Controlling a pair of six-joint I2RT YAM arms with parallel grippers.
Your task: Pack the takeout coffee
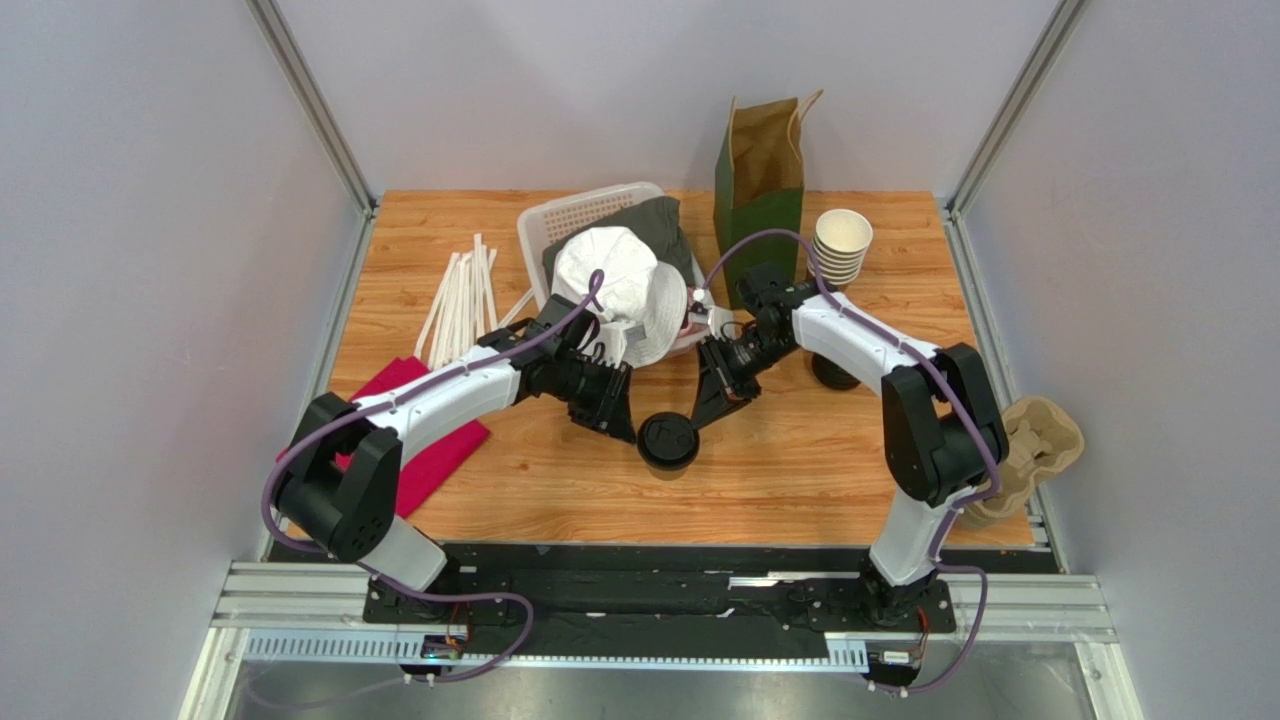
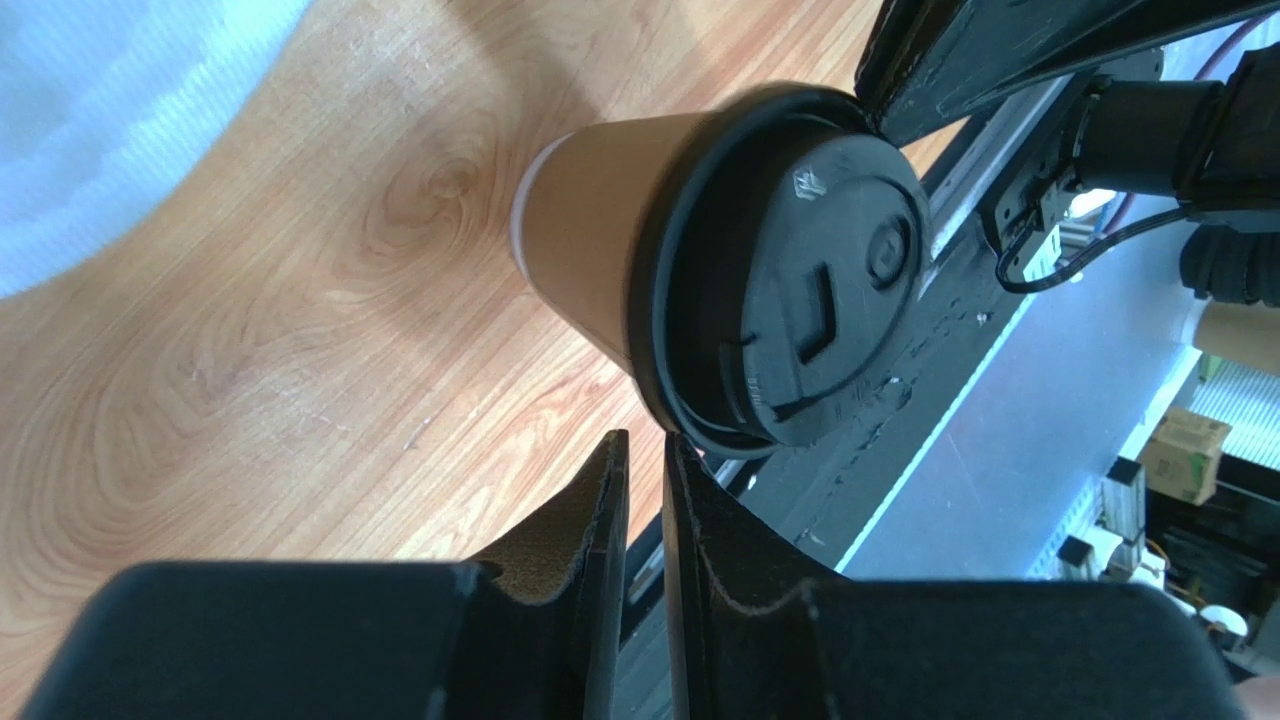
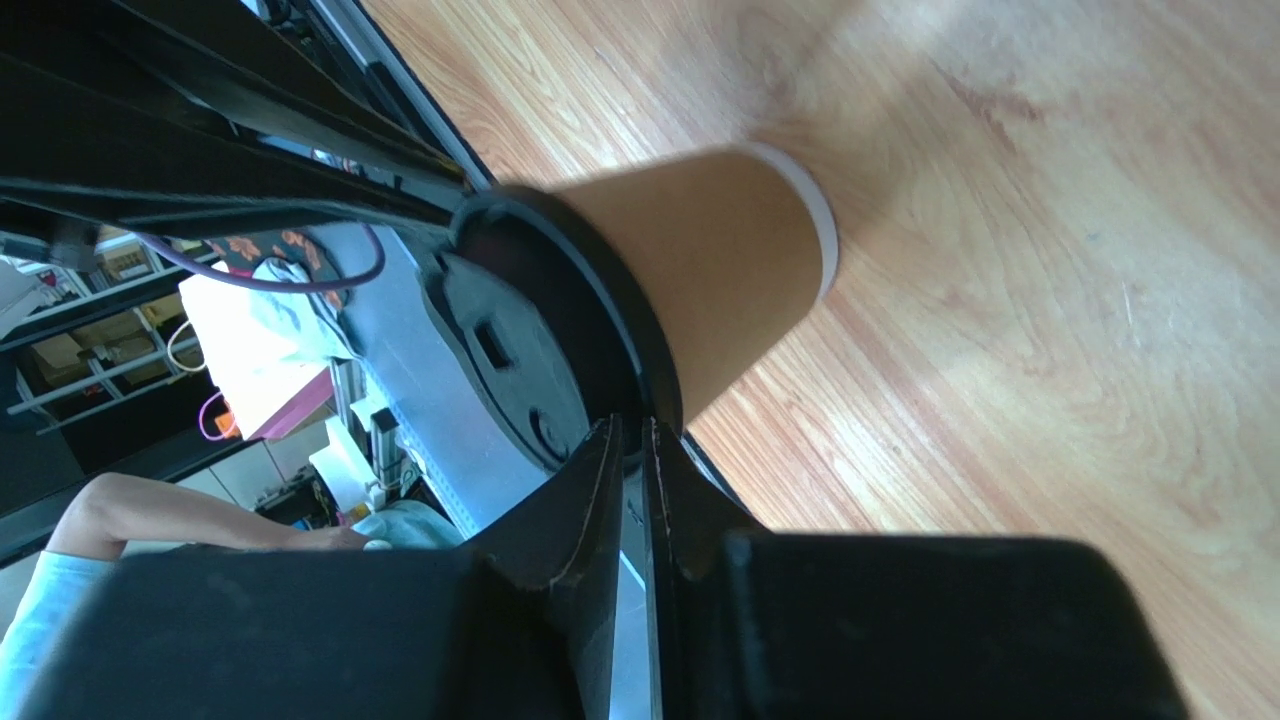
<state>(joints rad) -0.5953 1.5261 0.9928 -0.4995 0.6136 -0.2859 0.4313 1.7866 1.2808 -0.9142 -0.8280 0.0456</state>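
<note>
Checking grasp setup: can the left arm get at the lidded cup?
Probably yes: left gripper is beside the cup, nothing between, though its jaws look shut. Right gripper crowds the lid.

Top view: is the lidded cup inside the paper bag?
No, the cup stands on the table in front of the upright bag, apart from it.

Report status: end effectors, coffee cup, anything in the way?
Left end effector, right end effector: nearly shut at lid rim. Cup upright on table. Nothing blocking.
</note>
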